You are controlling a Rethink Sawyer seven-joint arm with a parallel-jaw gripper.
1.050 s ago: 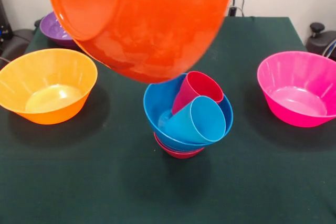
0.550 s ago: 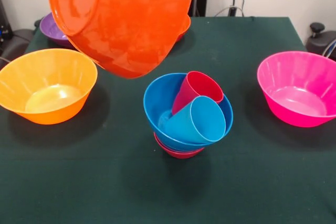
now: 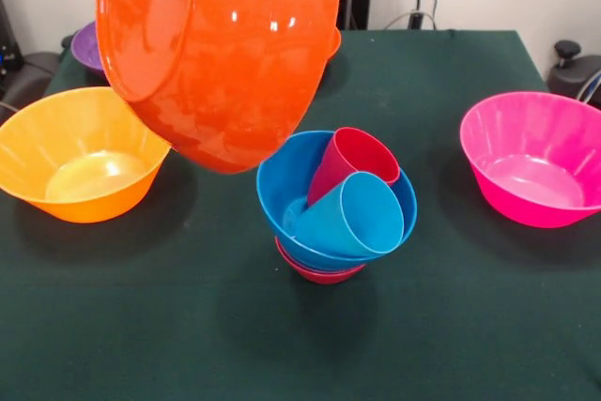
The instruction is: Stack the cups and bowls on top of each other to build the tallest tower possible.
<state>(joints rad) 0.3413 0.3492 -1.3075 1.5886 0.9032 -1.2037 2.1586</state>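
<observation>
Pincer: hidden, grip state unreadable | orange bowl raised tilted up-left of the tower, likely carried for stacking | cups lie tipped inside, poor seat.

Glossy orange bowl, plain, white glare spots on its wall. Yellow-orange bowl, paler at the bottom. Pink bowl, solid. Purple bowl, only a sliver showing. Blue bowl holds 2 cups: crimson red cup, light blue cup. Red bowl beneath. Table cloth dark green, unpatterned.
</observation>
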